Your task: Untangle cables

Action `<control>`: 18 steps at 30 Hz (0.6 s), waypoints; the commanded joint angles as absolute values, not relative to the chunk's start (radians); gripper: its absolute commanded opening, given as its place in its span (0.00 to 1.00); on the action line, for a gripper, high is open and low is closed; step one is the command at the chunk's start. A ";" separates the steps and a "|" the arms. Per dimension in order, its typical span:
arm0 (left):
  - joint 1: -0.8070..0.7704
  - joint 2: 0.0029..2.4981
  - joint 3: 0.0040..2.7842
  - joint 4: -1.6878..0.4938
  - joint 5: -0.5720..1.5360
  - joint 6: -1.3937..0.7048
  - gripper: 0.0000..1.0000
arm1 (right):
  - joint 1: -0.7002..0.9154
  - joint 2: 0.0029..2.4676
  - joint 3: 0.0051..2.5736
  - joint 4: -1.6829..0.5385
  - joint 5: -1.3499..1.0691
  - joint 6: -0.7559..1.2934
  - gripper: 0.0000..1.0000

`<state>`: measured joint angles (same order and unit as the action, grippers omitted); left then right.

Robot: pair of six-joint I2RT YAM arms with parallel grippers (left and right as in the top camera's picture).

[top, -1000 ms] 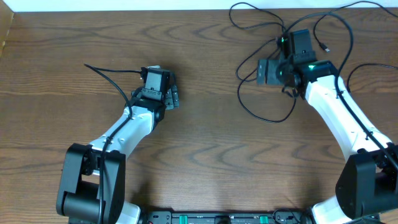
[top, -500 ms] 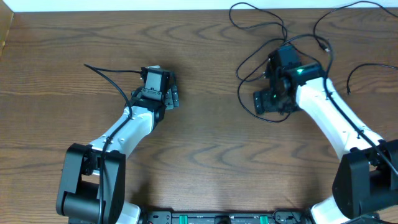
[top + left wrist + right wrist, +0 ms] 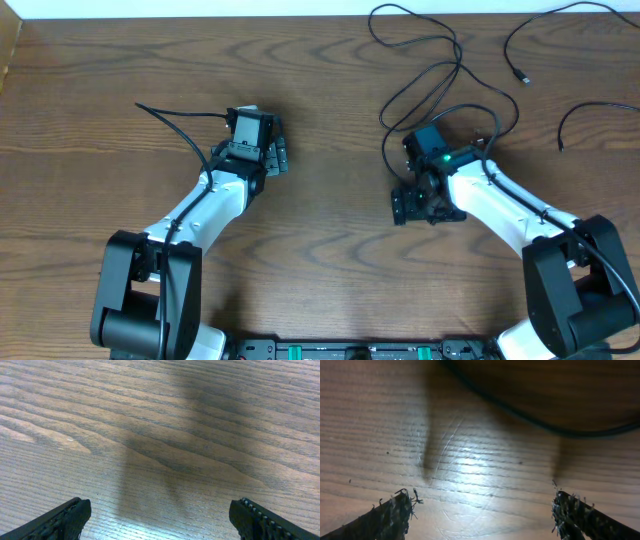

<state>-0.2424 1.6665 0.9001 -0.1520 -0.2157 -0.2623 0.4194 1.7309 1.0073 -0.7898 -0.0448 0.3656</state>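
Note:
Several thin black cables (image 3: 458,55) lie looped over one another at the table's back right. One ends in a small plug (image 3: 522,77); another curls by the right edge (image 3: 590,106). My right gripper (image 3: 420,208) hovers over bare wood in front of the loops, open and holding nothing. In the right wrist view its frayed fingertips (image 3: 392,512) stand wide apart around the gripper (image 3: 482,510), and a black cable (image 3: 535,422) arcs across the wood ahead. My left gripper (image 3: 272,152) rests left of centre, open over bare wood (image 3: 160,520).
The wooden table (image 3: 330,250) runs to a white back edge (image 3: 200,12). A thin black lead (image 3: 170,112) runs from the left wrist out to the left. No other objects show.
My right arm has swung from the cable loops at the back toward the front and left, uncovering them. The left arm has not moved.

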 commanded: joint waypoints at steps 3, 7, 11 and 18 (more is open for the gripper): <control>-0.239 1.666 0.899 -0.153 -0.229 -0.268 0.93 | 0.440 1.739 0.953 -0.690 -0.006 0.409 0.90; -0.239 1.666 0.899 -0.153 -0.229 -0.268 0.93 | 0.443 1.740 0.887 -0.579 0.001 0.412 0.96; -0.239 1.666 0.899 -0.153 -0.229 -0.268 0.93 | 0.442 1.740 0.817 -0.500 0.033 0.451 0.97; -0.239 1.666 0.899 -0.153 -0.229 -0.268 0.94 | 0.442 1.740 0.714 -0.371 0.171 0.528 0.98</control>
<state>-0.2424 1.6665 0.9001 -0.1516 -0.2157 -0.2623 0.4438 1.6760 0.8021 -0.3752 0.1471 0.4686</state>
